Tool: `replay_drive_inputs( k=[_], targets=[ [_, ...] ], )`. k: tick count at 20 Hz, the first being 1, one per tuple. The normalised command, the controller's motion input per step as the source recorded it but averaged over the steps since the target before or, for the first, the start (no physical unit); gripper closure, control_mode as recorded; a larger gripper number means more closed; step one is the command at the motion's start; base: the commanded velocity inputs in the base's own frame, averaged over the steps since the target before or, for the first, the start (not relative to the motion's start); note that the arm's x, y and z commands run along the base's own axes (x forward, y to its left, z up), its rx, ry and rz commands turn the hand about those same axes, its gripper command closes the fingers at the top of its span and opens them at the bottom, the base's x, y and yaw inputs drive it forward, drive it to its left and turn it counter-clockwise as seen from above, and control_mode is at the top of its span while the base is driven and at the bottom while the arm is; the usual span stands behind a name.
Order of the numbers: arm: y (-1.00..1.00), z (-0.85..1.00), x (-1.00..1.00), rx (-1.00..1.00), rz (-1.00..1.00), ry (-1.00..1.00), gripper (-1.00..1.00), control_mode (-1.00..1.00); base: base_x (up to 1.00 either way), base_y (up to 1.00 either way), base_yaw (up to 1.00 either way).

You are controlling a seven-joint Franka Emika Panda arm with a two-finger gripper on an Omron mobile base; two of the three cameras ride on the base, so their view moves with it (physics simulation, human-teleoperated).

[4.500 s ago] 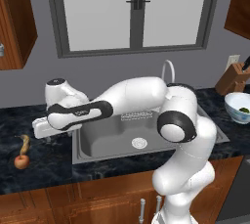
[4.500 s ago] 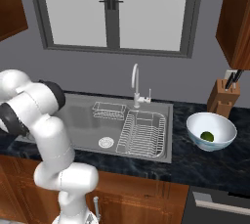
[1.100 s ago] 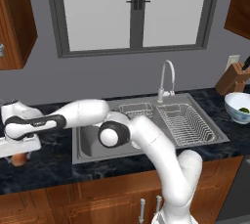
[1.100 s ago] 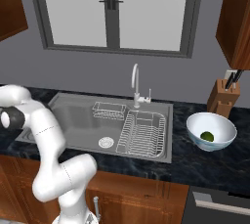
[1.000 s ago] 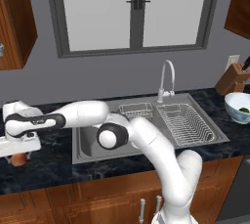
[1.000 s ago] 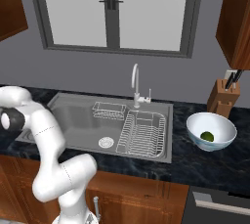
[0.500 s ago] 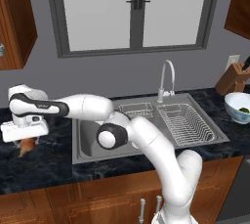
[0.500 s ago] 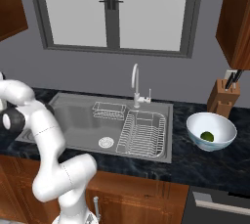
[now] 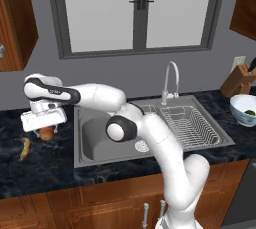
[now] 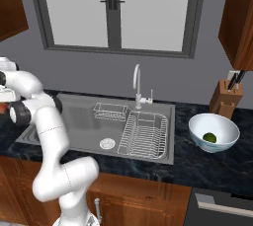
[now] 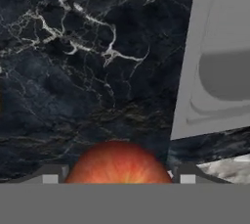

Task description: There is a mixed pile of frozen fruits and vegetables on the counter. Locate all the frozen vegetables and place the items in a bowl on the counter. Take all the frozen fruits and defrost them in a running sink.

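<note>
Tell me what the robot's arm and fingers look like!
The arm is smooth, shiny white, made of fat rounded tube sections joined by dark grey round joints. Its gripper is a flat white block, and its small fingers are dark grey with pale tips.

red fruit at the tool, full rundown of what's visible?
The red fruit is round, smooth and glossy, red-orange with a paler yellowish blush low on its face, like an apple. In the hand view it sits between the tool's two dark fingertips, its lower part cut off. From the left base view it hangs just under the hand, left of the sink, over the black marbled counter; whether it has left the surface is unclear. Nothing else touches it.
</note>
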Motion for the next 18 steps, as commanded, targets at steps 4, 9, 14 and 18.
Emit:
replay_drive_inputs(
  k=[4, 9, 14, 18],
  targets=[
    [-1.0, 0.36, 0.0, 0.08, -0.14, -0.09, 1.0, -1.0, 0.0, 0.0, 0.0],
    [-1.0, 0.01, -0.03, 0.14, -0.1, -0.41, 1.0, -1.0, 0.0, 0.0, 0.0],
    [-1.0, -0.08, 0.0, 0.15, -0.05, -0.55, 1.0, -1.0, 0.0, 0.0, 0.0],
    [-1.0, 0.0, 0.0, 0.18, -0.05, -0.29, 1.0, -1.0, 0.0, 0.0, 0.0]
  ],
)
